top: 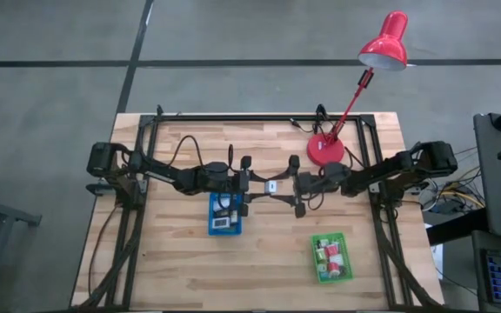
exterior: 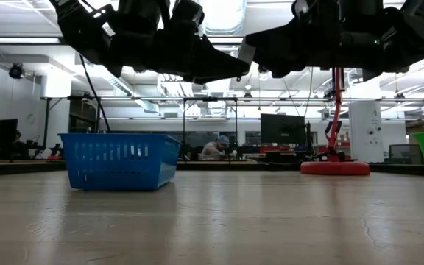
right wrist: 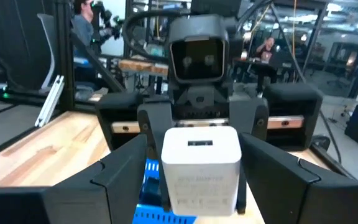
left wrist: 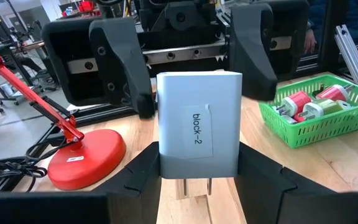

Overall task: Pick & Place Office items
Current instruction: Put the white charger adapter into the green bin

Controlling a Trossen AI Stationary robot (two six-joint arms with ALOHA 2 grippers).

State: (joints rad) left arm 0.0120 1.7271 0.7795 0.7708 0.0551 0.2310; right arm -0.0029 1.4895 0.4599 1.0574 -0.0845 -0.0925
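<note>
- High view: both arms meet over the middle of the counter (top: 181,261), and a small white block (top: 270,186) is between the left gripper (top: 252,185) and the right gripper (top: 294,186), lifted above the wood.
- Left wrist view: the white block (left wrist: 197,124) carries the label "block-2" and sits between the left gripper's fingers (left wrist: 142,171), which are closed on its sides.
- Right wrist view: the right gripper (right wrist: 197,180) has its fingers on both sides of the same block (right wrist: 201,168); whether they press it, I cannot tell.
- Blue tray (top: 226,214) with some items is just near of the left gripper.
- Green tray (top: 331,256) with red and green items is nearer, to the right.
- Red lamp (top: 327,149) stands far of the right gripper.
</note>
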